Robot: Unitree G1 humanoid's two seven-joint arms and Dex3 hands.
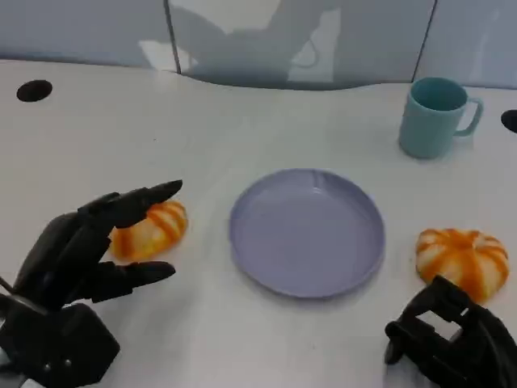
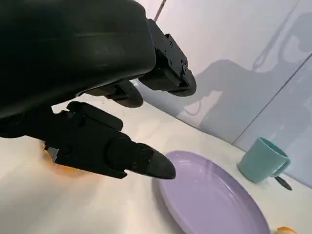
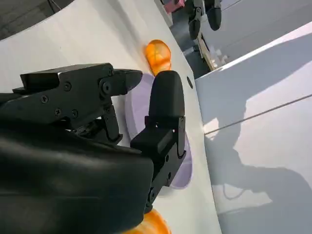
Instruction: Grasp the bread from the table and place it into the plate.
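An orange striped bread [image 1: 153,229] lies on the white table left of the lavender plate [image 1: 307,234]. My left hand [image 1: 81,259] is at it with fingers spread: one finger reaches over the bread's top and the thumb lies in front of it, without closing on it. The left wrist view shows the hand [image 2: 97,97], a sliver of bread [image 2: 66,167] behind the thumb and the plate [image 2: 214,200] beyond. A second bread [image 1: 463,259] lies right of the plate. My right hand [image 1: 452,339] rests just in front of it, holding nothing.
A teal mug [image 1: 432,117] stands at the back right, behind the plate. Two black holes [image 1: 34,90] sit in the tabletop near its far corners. A grey wall panel runs along the table's far edge.
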